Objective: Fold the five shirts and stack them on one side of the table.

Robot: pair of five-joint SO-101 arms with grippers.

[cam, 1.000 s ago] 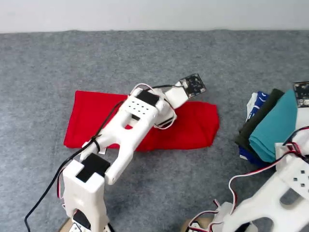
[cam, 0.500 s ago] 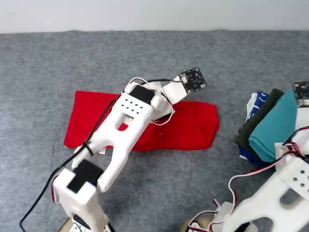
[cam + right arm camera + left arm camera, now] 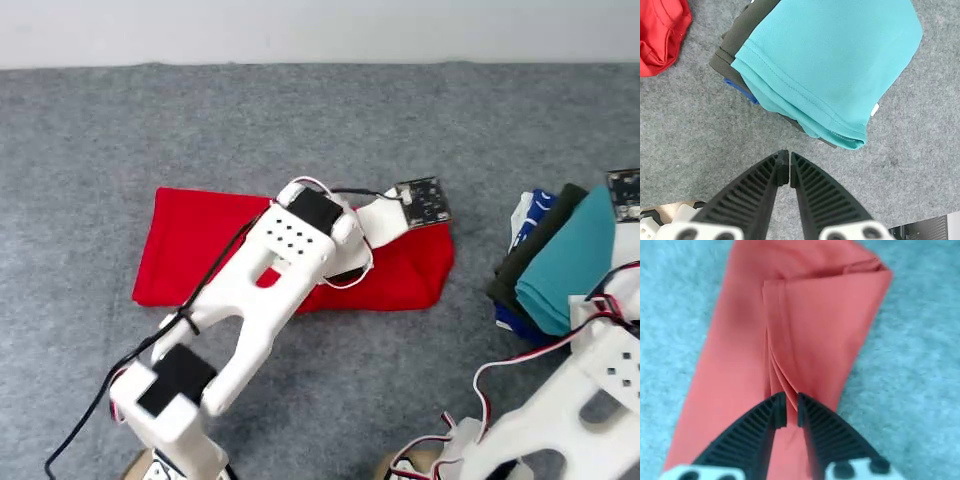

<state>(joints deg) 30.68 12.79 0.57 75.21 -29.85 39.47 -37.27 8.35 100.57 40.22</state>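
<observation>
Red shirt: the red shirt (image 3: 200, 250), soft cloth folded into a long flat band, lies across the middle of the high view. It runs left to right, and its right end is well apart from the pile.
Left gripper: the left gripper (image 3: 791, 407) sits over the right-hand part of the band. Its black ribbed jaws are drawn almost together, with only a thin slit between the tips. Pleats in the cloth run straight into that slit, so it looks to have a pinch of the red cloth.
Left arm: the white left arm (image 3: 270, 290) stretches from the lower left of the high view up across the band.
Pile: the pile is at the right edge of the high view. The teal shirt (image 3: 575, 260) lies folded on top, with the dark olive shirt (image 3: 530, 255) under it. The blue shirt (image 3: 540, 205) is lowest, with some white beside it.
Right gripper: the right gripper (image 3: 790, 165) hangs over bare cover just beside the pile. Its jaws are closed tip to tip and hold nothing.
Table: the grey table cover (image 3: 300, 120) is felt-like and lies under everything.
Done: at least three shirts are folded and piled on the right. I cannot tell whether the white is a fourth. The red one is already folded lengthwise.
Left to do: by my reckoning, the red band needs folding shorter and setting on the pile.
</observation>
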